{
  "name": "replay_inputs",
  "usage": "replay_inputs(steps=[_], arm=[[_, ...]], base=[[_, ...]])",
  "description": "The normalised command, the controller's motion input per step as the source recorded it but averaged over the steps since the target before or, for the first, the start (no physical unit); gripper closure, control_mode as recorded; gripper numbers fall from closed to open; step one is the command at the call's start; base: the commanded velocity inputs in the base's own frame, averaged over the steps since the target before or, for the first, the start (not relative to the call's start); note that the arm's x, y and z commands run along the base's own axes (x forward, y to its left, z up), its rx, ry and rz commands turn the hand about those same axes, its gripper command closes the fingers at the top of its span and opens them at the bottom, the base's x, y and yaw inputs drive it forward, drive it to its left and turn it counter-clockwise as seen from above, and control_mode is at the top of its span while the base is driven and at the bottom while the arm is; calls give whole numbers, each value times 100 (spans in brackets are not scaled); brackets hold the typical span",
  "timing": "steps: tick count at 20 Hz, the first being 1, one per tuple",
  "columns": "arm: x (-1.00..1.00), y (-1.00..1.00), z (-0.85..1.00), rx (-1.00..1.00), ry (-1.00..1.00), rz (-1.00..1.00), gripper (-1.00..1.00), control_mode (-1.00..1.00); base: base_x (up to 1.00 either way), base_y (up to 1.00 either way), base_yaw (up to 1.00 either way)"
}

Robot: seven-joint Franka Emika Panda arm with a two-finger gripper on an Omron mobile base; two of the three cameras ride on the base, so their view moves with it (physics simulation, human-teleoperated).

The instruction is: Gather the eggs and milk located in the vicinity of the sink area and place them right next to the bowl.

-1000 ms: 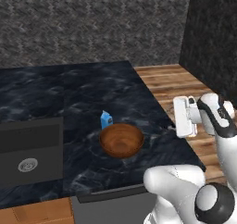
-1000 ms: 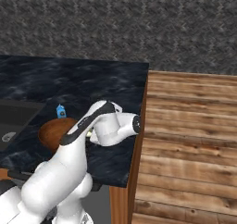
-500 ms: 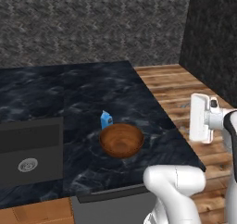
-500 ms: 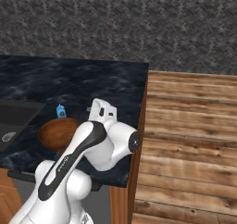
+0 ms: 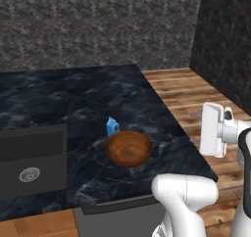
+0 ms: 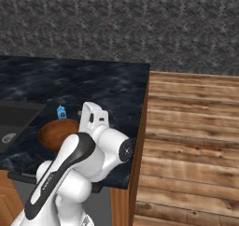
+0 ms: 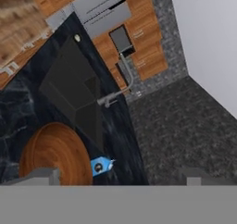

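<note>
Blue milk carton (image 5: 112,127) stands upright on the dark marble surface (image 5: 73,99), touching the wooden bowl's (image 5: 128,148) far rim.
Fingers (image 7: 118,176) are spread wide with nothing between them, raised off the surface's right edge. Sink (image 5: 32,158) lies well left of the bowl; 1 egg (image 7: 77,38) sits beyond the sink's far corner.

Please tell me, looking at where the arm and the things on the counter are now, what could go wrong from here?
1. The milk already stands close beside the bowl; reaching near them could tip the small carton.
2. A small pale item, probably the egg, lies on the counter beyond the sink, far from the open gripper. It is round and may roll when pinched.
3. The faucet rises at the basin's edge; the arm might clip it on a careless approach.
</note>
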Motion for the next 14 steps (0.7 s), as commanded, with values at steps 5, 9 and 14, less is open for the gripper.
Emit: replay_inputs(steps=[5, 9, 14], arm=[[0, 0, 0, 0, 0, 0, -100, 100], [0, 0, 0, 0, 0, 0, -100, 100], [0, 0, 0, 0, 0, 0, -100, 100]], base=[[-1, 0, 0], [-61, -3, 3], [-98, -2, 5]])
